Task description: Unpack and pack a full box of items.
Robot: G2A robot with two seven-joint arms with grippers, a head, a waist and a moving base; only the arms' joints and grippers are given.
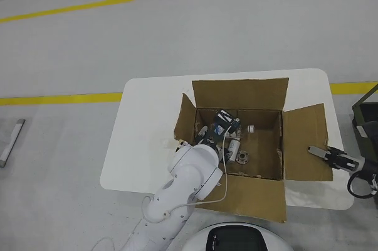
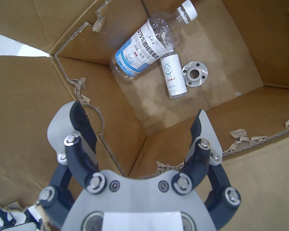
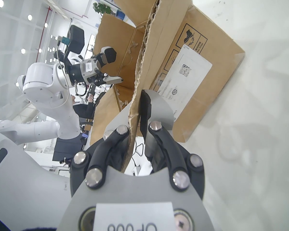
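- On the white surface (image 1: 145,138) stands an open cardboard box (image 1: 239,94), its four flaps spread outward.
- Over the box's left part hangs the left claw (image 2: 138,111), up among the walls and well above the floor. Its jaws are spread wide and hold nothing.
- Below it, on the box floor, a large clear bottle (image 2: 147,46) lies on its side. It has a white cap and a white and blue label with a large percentage figure and lines of characters.
- Just beside that, a small white bottle (image 2: 174,74) also lies flat. Its top end touches the big bottle, and it bears a blue drop mark with small print under it.
- A round metal flange (image 2: 195,73) with a centre hole and bolt holes lies flat, just beside the small bottle.
- Farther right, the right flap (image 1: 306,143) lies spread over the surface.
- At that flap's outer edge the right claw (image 3: 134,106) is closed on the torn cardboard, one finger on each face.
- On the outer wall by that flap sit a white sticker (image 3: 183,78) with a square code and printed handling symbols.
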